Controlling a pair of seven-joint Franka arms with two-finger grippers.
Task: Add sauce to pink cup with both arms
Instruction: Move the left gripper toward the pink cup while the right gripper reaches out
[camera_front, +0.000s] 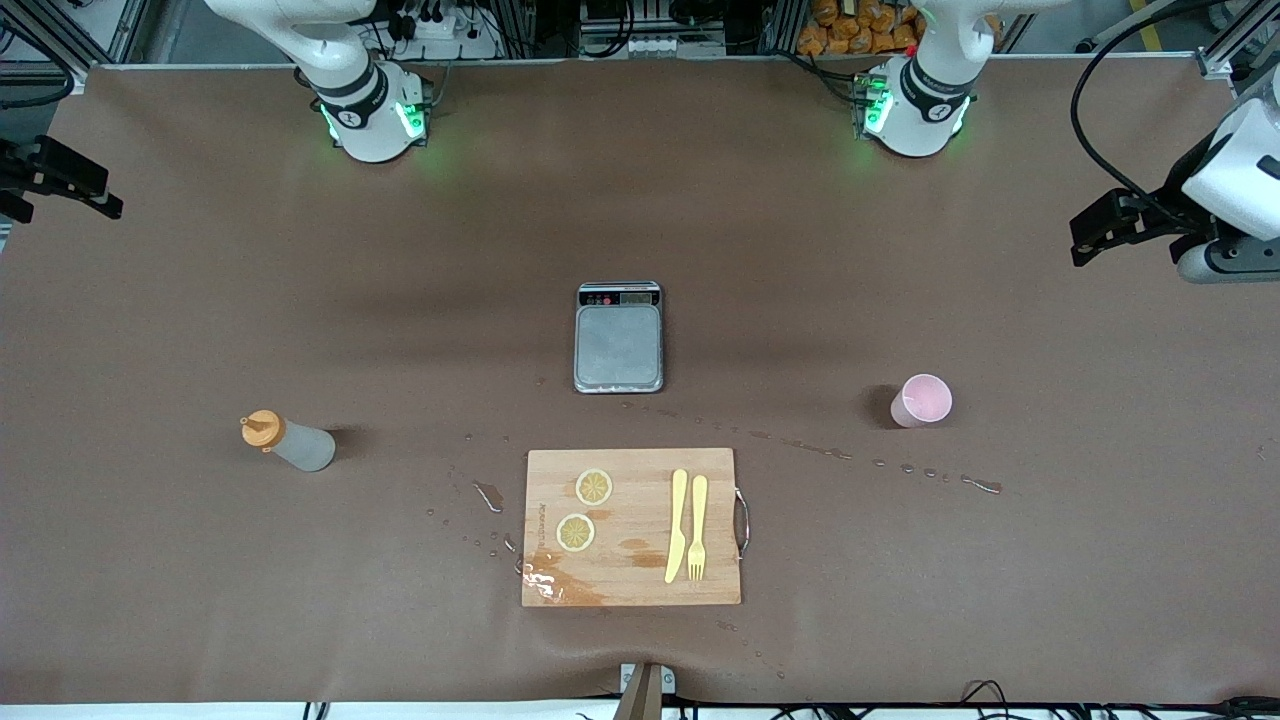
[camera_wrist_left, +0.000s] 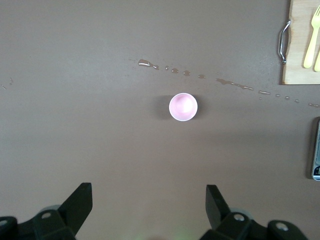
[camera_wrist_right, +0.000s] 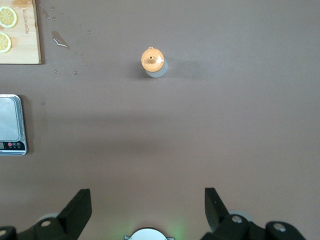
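- The sauce (camera_front: 288, 441) stood upright on the brown table (camera_front: 200, 600) toward the right arm's end, orange nozzle cap up, with no label that could be read; in the right wrist view it sat well ahead of the fingertips, centred between them
- The pink cup (camera_front: 921, 400) stood upright and open toward the left arm's end, plain and unmarked; in the left wrist view it lay ahead of the fingers, in line with the gap between them
- The cutting board (camera_front: 630, 526) carried a line of small print along the edge beside the two lemon slices (camera_front: 585, 509), too small to read
- The grey scale (camera_front: 619, 336) showed a dark display strip and small buttons, nothing legible
- The left gripper (camera_wrist_left: 149, 205) hung high over the table with its fingers (camera_wrist_left: 80, 200) spread as wide as they go, holding and touching nothing
- The right gripper (camera_wrist_right: 148, 207) hung likewise over its end, fingers (camera_wrist_right: 79, 206) fully apart and empty
- A yellow knife (camera_front: 677, 525) and fork (camera_front: 697, 527) lay side by side on the board
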